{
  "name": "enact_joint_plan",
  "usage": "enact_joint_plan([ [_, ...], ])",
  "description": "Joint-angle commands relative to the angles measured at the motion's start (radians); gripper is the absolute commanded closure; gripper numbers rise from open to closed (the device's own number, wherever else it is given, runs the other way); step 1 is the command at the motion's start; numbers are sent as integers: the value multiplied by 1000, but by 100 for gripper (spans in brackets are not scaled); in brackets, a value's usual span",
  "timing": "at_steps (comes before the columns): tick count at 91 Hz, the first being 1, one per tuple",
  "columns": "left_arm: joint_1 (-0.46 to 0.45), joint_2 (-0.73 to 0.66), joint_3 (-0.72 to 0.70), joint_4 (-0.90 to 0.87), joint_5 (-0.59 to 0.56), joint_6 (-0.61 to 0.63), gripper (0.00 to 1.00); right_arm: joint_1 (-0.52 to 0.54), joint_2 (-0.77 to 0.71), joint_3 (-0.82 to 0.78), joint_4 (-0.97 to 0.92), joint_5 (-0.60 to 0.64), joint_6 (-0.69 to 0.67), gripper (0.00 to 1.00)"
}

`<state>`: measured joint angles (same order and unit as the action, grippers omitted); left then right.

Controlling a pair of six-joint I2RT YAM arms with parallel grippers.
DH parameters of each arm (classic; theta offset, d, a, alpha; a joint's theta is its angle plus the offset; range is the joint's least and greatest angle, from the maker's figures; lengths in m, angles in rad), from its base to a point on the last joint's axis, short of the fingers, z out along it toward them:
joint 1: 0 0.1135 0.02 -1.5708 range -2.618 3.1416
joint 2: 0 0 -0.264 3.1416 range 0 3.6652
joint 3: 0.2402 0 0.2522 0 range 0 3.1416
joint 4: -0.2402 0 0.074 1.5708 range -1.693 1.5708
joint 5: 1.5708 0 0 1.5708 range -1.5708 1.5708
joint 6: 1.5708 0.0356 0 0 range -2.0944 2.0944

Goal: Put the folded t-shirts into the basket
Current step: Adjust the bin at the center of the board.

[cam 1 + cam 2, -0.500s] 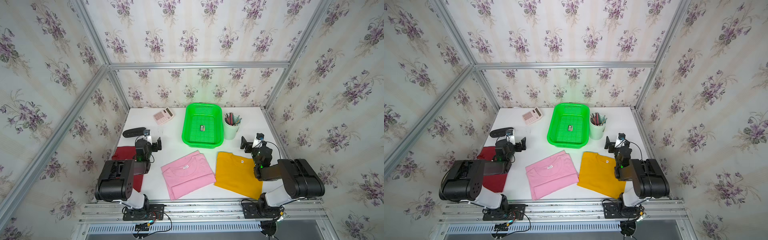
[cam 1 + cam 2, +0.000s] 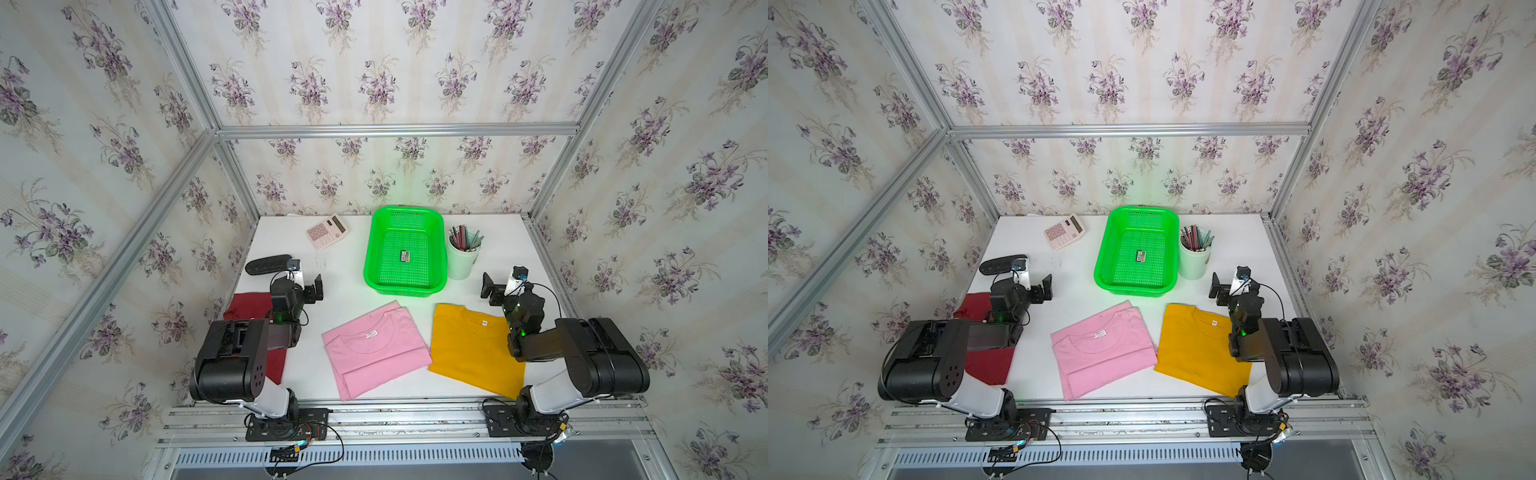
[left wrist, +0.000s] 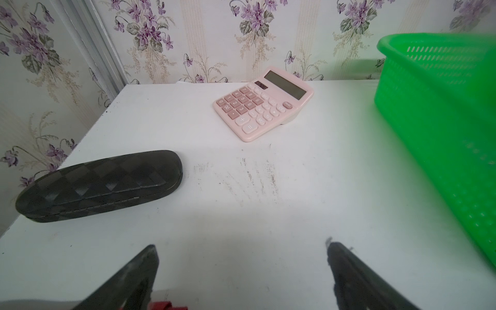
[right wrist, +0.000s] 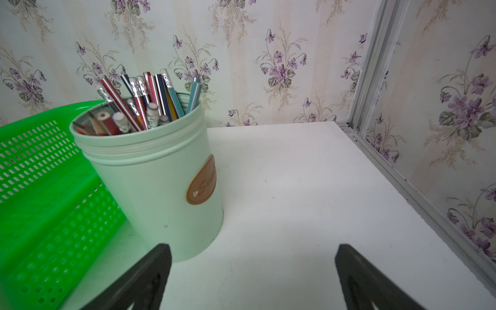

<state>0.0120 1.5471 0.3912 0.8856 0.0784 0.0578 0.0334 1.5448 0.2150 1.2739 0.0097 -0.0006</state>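
Though wrist views miss it, the basket point(image 2: 374, 249) holds a sticker point(image 2: 405, 256).

The left arm point(image 2: 232, 361) and the right arm point(image 2: 598, 361) sit folded low (elbows tucked back over their bases), wrists stretched forward. The left gripper point(image 3: 241, 248) and the right gripper point(image 4: 252, 248) both point ahead, jaws spread wide, gripping nothing.
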Motion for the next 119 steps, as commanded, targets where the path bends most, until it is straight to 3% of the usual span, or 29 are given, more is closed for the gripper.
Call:
enact_joint_plan([
  [1, -1, -5, -2, 3, 2, 11, 0, 2, -3, 6, 15, -4, 1, 0],
  [11, -4, -7, -14, 24, 2, 14, 0, 2, -5, 5, 16, 4, 3, 0],
  [24, -8, -41, -6, -15, 20, 27, 0, 1, -45, -37, 61, 141, 56, 0],
  [38, -31, -199, 138, -400, 0, 39, 0, 2, -283, -73, -84, 168, 69, 0],
  [48, -60, -308, 222, -584, -13, -2, 0, 2, -527, -35, -306, 373, 295, 0],
  [59, -78, -405, 347, -799, -18, -122, 0, 2, -710, 84, -768, 497, 731, 0],
  [64, -79, -428, 413, -888, -17, -184, 0, 0, -747, 133, -879, 434, 805, 0],
  [74, -79, -429, 603, -1192, 4, -452, 1, -1, -749, 192, -873, 184, 719, 0],
  [81, -74, -414, 675, -1266, 100, -484, 1, 10, -727, 210, -869, 48, 742, 1],
  [86, -68, -405, 709, -1306, 123, -528, 1, 53, -697, 229, -909, 23, 751, 1],
  [93, -57, -386, 737, -1290, 256, -491, 1, 138, -633, 280, -978, -12, 695, 3],
  [103, -71, -340, 788, -1331, 314, -458, 1, 303, -549, 363, -1108, 16, 579, 6],
  [111, -132, -282, 845, -1402, 264, -411, 2, 407, -490, 415, -1182, 52, 537, 14],
  [119, -222, -209, 888, -1457, 186, -361, 2, 452, -435, 419, -1159, -2, 527, 24],
])
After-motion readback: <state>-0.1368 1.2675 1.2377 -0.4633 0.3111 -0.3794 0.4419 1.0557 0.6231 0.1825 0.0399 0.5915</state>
